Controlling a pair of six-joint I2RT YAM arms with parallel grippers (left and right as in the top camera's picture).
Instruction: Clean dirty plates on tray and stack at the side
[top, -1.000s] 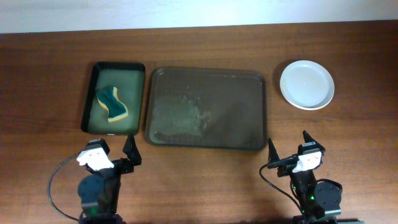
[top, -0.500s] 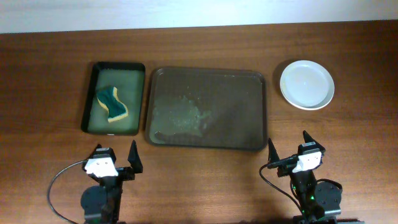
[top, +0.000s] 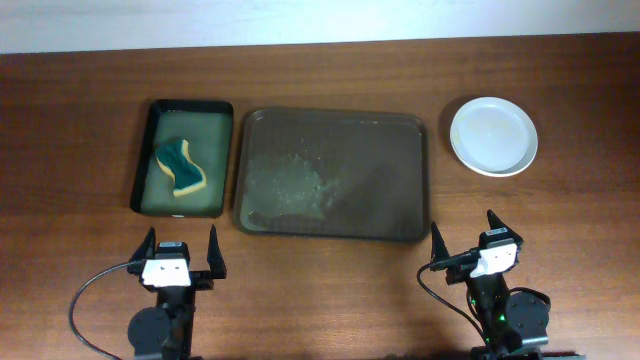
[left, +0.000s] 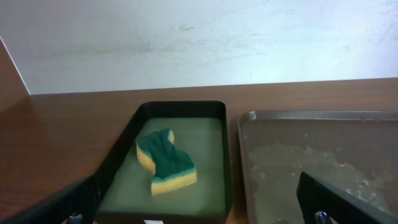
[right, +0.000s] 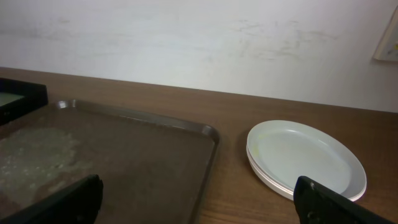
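- Wooden table (top: 330, 70), dark brown; pale scuffed wall (right: 186, 37) behind its far edge
- the tray (top: 390, 160) sits mid-table, no plates on it; foamy patch (top: 285, 185) on its left half
- Black basin (top: 190, 103) just left of the tray, apart from it, holding greenish liquid
- the plates (top: 493, 135) sit on the table right of the tray, level with its far end; overhead they read as one white disc, the right wrist view shows stacked rims (right: 305, 158), count unclear
- Sponge (top: 180, 166) in the basin; the left wrist view shows its green top and yellow underside (left: 165, 165)
- left gripper (top: 182, 240) near side of the basin, fingers spread, empty
- right gripper (top: 462, 224) near side of the tray's right corner, fingers spread, empty
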